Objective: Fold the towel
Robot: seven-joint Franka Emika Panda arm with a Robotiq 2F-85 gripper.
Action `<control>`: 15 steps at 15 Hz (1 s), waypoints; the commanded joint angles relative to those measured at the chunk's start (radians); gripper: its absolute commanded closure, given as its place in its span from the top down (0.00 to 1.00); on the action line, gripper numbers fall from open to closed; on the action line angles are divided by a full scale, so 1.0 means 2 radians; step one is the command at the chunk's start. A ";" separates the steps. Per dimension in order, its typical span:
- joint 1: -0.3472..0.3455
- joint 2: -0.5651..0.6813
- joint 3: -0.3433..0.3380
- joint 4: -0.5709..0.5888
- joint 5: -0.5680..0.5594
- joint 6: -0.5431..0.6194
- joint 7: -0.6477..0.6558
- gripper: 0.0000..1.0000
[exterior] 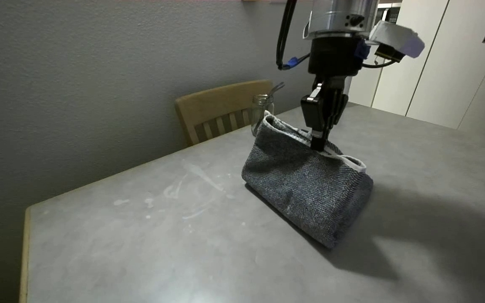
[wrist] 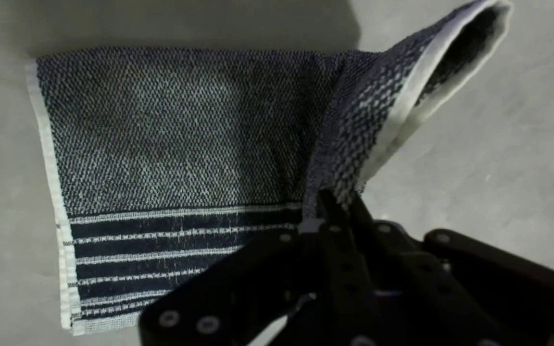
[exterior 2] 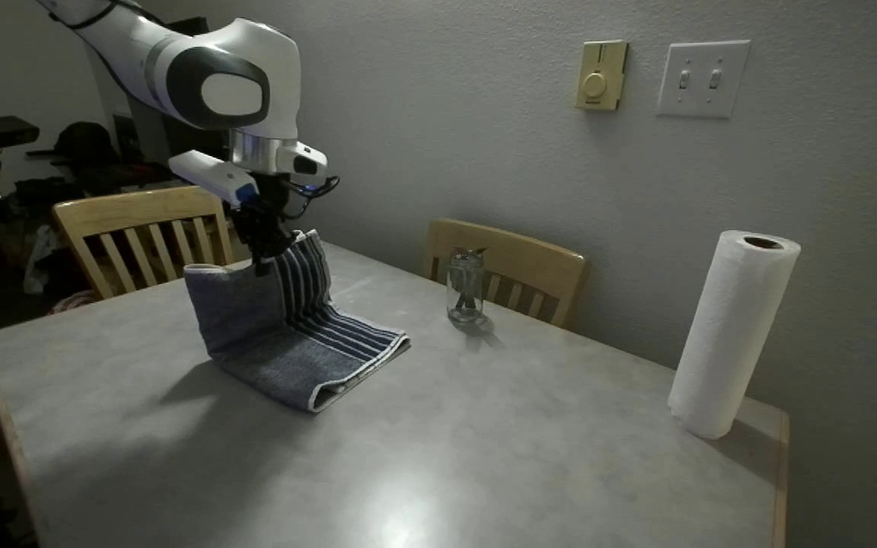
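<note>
The towel (exterior: 305, 185) is dark grey with white edging and a band of white stripes; it also shows in an exterior view (exterior 2: 286, 361) and the wrist view (wrist: 185, 129). One part lies flat in layers on the table, and the other part is raised upright. My gripper (exterior: 319, 143) is shut on the middle of the raised white edge, which sags open on both sides of the fingers. The gripper also shows in an exterior view (exterior 2: 262, 262). In the wrist view the fingertips (wrist: 344, 199) pinch the cloth and hide part of the striped band.
A glass jar with utensils (exterior 2: 465, 289) stands near the table's wall side, behind the towel in an exterior view (exterior: 261, 110). A white paper towel roll (exterior 2: 735, 335) stands by a table corner. Wooden chairs (exterior 2: 511, 255) stand at the edges of the grey table (exterior: 120, 244).
</note>
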 commanded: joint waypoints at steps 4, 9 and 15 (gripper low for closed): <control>-0.026 -0.032 0.014 -0.017 0.058 -0.021 -0.163 0.01; -0.037 -0.037 0.010 -0.011 0.076 -0.055 -0.255 0.01; -0.056 -0.039 0.001 -0.018 0.084 -0.067 -0.345 0.01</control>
